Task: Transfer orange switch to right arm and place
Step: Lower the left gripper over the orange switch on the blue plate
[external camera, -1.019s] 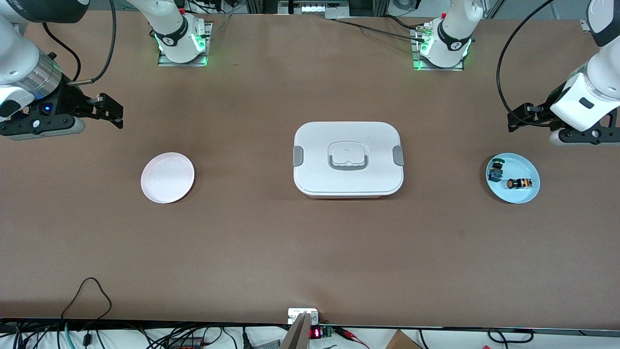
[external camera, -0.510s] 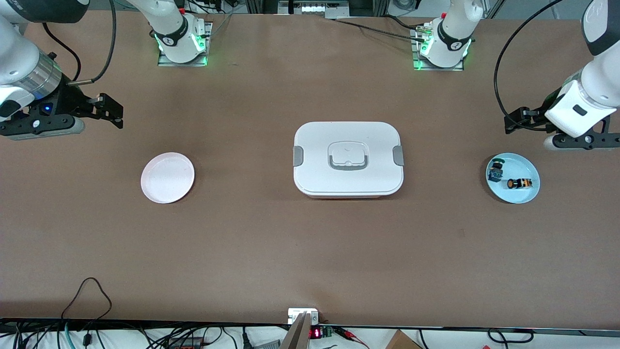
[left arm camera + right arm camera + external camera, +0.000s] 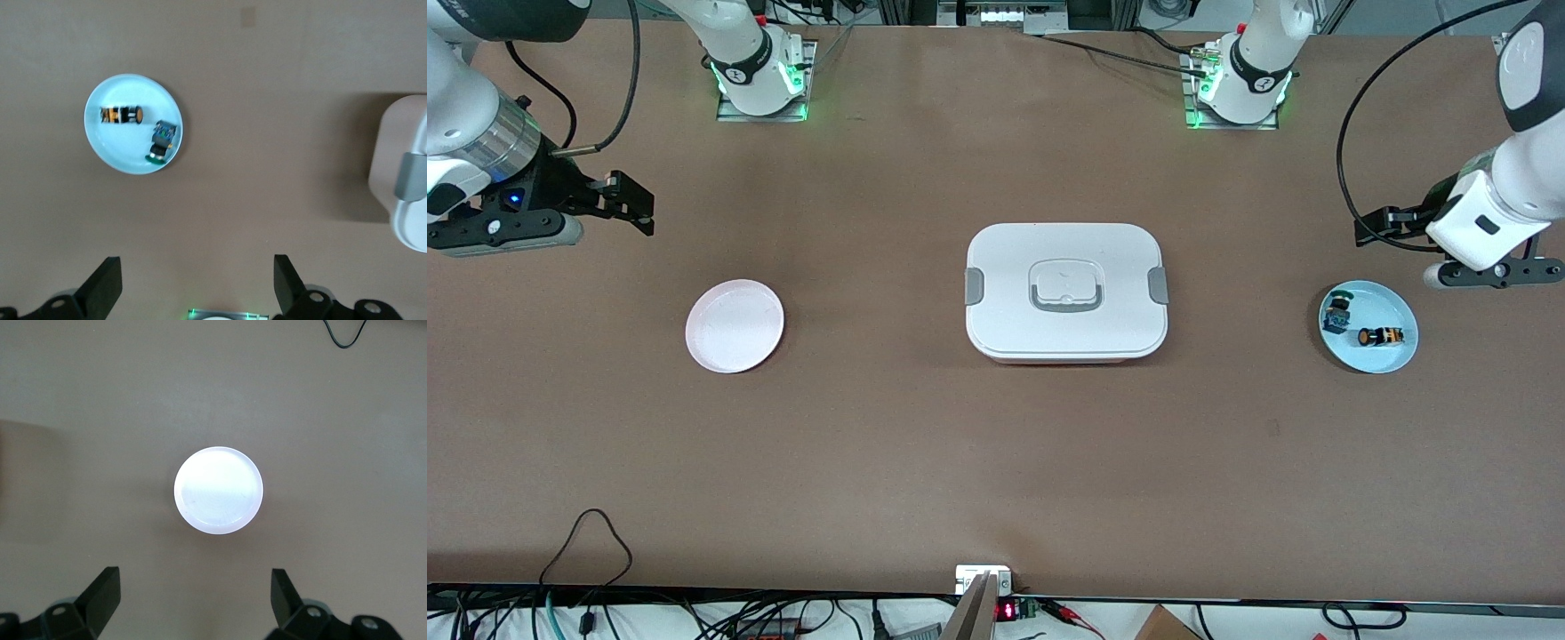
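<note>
At right of the frame, your orange switch (image 3: 1381, 336) lies on the blue plate (image 3: 1396, 358) beside the blue-green switch (image 3: 1336, 310). Just above, left gripper (image 3: 197, 283) hovers, jaws apart. Upper left, right gripper (image 3: 193, 597) waits, also spread.

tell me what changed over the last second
The left gripper has lowered slightly near the blue plate, holding nothing, fingers open. The right gripper waits open near the pink plate, unmoved. The orange switch and blue-and-green switch lie on the blue plate as before; the white box hasn't moved.
</note>
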`<state>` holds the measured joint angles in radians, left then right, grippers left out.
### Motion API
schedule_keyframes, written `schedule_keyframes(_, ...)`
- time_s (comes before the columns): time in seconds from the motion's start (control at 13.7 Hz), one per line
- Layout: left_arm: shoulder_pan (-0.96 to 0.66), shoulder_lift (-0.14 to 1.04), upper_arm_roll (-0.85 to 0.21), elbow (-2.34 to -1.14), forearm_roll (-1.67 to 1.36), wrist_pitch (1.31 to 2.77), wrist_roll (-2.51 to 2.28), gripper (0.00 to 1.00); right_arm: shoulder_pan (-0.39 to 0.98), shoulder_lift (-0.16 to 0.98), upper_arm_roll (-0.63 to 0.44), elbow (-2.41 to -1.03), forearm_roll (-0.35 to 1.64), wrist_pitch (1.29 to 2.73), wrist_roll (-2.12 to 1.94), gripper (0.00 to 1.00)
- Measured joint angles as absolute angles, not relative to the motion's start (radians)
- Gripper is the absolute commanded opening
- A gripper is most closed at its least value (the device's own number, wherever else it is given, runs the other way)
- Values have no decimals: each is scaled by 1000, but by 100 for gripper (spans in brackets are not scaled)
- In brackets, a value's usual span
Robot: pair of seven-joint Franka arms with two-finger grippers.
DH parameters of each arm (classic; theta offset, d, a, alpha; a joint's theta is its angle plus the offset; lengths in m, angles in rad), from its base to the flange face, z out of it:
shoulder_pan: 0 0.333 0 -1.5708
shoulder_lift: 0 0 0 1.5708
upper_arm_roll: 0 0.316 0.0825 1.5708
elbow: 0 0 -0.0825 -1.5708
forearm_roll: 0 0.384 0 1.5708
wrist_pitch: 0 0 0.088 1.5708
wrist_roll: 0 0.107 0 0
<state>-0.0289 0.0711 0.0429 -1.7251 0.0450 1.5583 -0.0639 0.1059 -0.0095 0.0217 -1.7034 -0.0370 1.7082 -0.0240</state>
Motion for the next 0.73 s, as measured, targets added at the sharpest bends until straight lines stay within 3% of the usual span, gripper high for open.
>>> schedule_keyframes(0.29,32,159,49,-1753,45,1566,-64,100,106,-9,22,-1703,-37,1708,-24,100)
schedule_keyframes(0.73,142,372,51,-1770,45,1867,-10,100,106,-6,22,-1703,-37,1708,-24,100)
